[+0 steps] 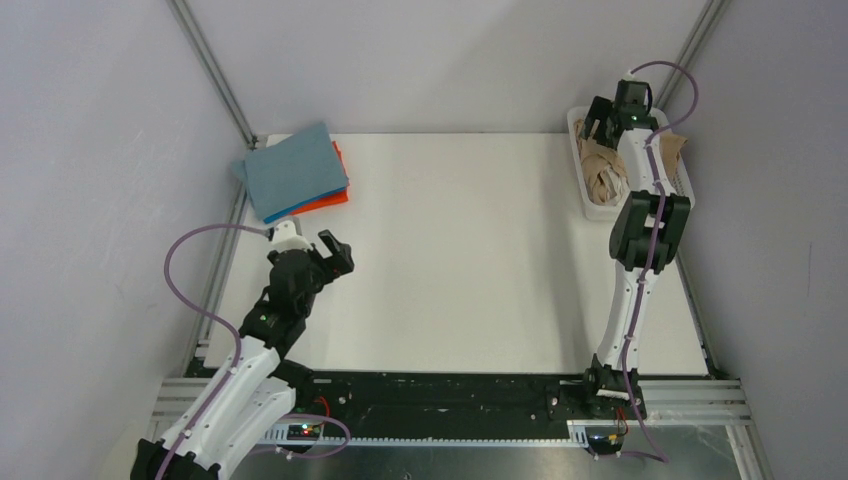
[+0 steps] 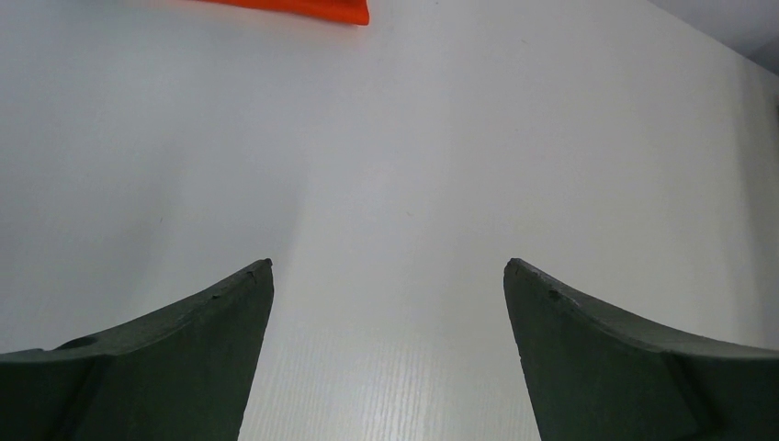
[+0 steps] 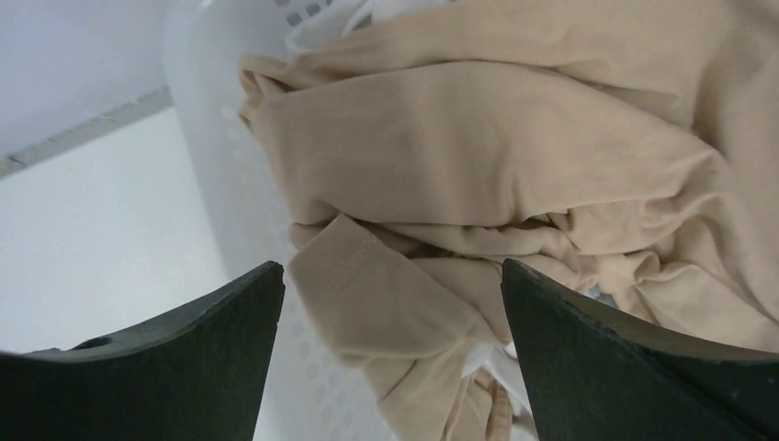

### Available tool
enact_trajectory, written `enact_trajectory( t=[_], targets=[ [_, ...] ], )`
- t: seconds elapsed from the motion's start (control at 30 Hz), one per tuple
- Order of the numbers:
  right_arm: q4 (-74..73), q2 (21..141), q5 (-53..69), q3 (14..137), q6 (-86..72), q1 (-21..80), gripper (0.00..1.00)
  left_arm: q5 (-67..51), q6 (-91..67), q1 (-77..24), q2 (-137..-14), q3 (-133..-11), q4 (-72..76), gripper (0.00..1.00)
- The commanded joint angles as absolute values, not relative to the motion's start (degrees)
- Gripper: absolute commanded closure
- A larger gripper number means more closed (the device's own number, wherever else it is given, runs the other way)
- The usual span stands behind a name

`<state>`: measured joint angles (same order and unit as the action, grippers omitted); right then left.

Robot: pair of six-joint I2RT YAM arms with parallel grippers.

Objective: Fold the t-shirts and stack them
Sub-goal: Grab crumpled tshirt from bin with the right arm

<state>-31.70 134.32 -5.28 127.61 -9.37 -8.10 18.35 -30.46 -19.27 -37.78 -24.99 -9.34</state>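
Observation:
A folded stack sits at the table's far left: a grey-blue t-shirt (image 1: 293,170) on top, a bright blue edge (image 1: 280,214) under it, and an orange t-shirt (image 1: 328,199) at the bottom, whose edge shows in the left wrist view (image 2: 303,10). A crumpled tan-beige t-shirt (image 1: 605,170) lies in the white basket (image 1: 600,211) at the far right, and fills the right wrist view (image 3: 459,156). My left gripper (image 1: 338,252) is open and empty over bare table (image 2: 389,266), near the stack. My right gripper (image 1: 597,125) is open just above the tan-beige t-shirt (image 3: 390,271).
The white slotted basket wall (image 3: 207,138) is left of the right fingers. Grey walls and metal rails (image 1: 215,75) close the table on three sides. A black rail (image 1: 440,395) with the arm bases runs along the near edge.

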Motion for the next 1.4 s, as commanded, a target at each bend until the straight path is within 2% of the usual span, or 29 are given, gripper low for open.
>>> enact_trajectory(
  t=[0.0,0.07,0.13,0.2,0.27,0.3,0.33,0.47,0.63,1.1,1.37],
  targets=[
    [-28.3,136.0,-5.1,131.0,-4.7,-8.1,0.11,21.2,-29.1,-19.4,-38.5,-25.4,-7.0,0.02],
    [-28.0,136.8,-5.4,130.9,-4.2,-8.1,0.14,21.4,-29.0,-19.4,-38.9,-25.5,-7.0,0.02],
    [-27.9,137.4,-6.0,130.8,-4.0,-8.1,0.22,21.6,-29.1,-19.4,-39.3,-25.5,-7.0,0.02],
    [-27.6,137.7,-6.6,130.6,-3.7,-8.1,0.36,21.5,-29.1,-19.4,-39.6,-25.6,-7.0,0.02],
    [-27.2,137.6,-7.0,130.6,-3.7,-8.1,0.64,21.2,-29.2,-19.4,-39.9,-25.7,-7.1,0.02],
    [-27.1,137.2,-7.1,130.7,-3.7,-8.1,0.69,21.2,-29.3,-19.4,-40.1,-25.8,-7.1,0.02],
    [-26.8,137.0,-7.1,130.7,-3.6,-8.1,0.78,21.2,-29.3,-19.4,-40.2,-25.8,-7.0,0.02],
    [-26.0,134.6,-8.0,130.8,-2.8,-8.0,0.90,20.9,-29.6,-19.4,-40.2,-25.8,-7.1,0.02],
    [-24.2,129.2,-10.5,130.9,-2.3,-8.0,0.98,20.6,-29.8,-19.4,-39.6,-25.8,-7.0,0.02],
    [-15.2,114.9,-10.1,131.3,-2.0,-7.8,1.00,19.7,-29.8,-19.5,-36.7,-25.7,-7.0,0.02],
    [-11.1,106.6,-6.4,137.7,-3.4,-4.2,1.00,18.6,-30.1,-19.5,-34.7,-25.6,-7.1,0.02]
  ],
)
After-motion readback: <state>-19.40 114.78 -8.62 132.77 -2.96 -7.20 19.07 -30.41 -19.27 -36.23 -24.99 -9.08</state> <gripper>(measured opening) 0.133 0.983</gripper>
